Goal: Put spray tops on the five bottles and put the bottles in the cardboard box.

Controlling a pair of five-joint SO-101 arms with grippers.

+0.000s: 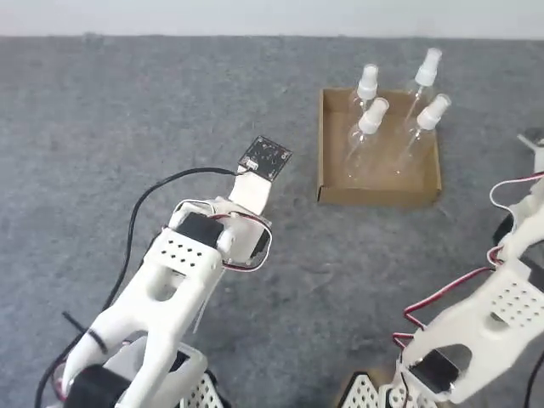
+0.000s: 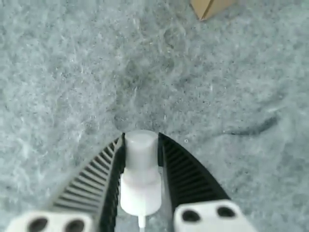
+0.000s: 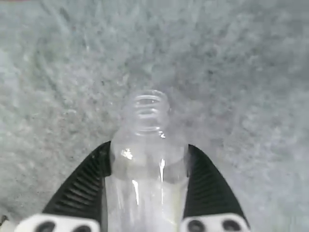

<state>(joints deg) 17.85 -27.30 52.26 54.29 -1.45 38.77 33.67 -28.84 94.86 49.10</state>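
My left gripper point(image 2: 141, 140) is shut on a white spray top point(image 2: 141, 179), held over the grey carpet. My right gripper point(image 3: 149, 150) is shut on a clear bottle point(image 3: 147, 159) whose threaded neck is open, with no top on it. In the high view the cardboard box point(image 1: 378, 197) sits at the back right, and several capped bottles point(image 1: 367, 127) stand upright inside it. The left arm point(image 1: 183, 280) stretches from the front left toward the box. Along the right edge lies the right arm point(image 1: 501, 314). Both grippers are hidden under their arms in that view.
Grey carpet point(image 1: 127, 127) covers the whole table. A corner of the cardboard box point(image 2: 210, 7) shows far off in the left wrist view. Cables point(image 1: 149, 200) loop off both arms. Open carpet lies between the two arms and in front of the box.
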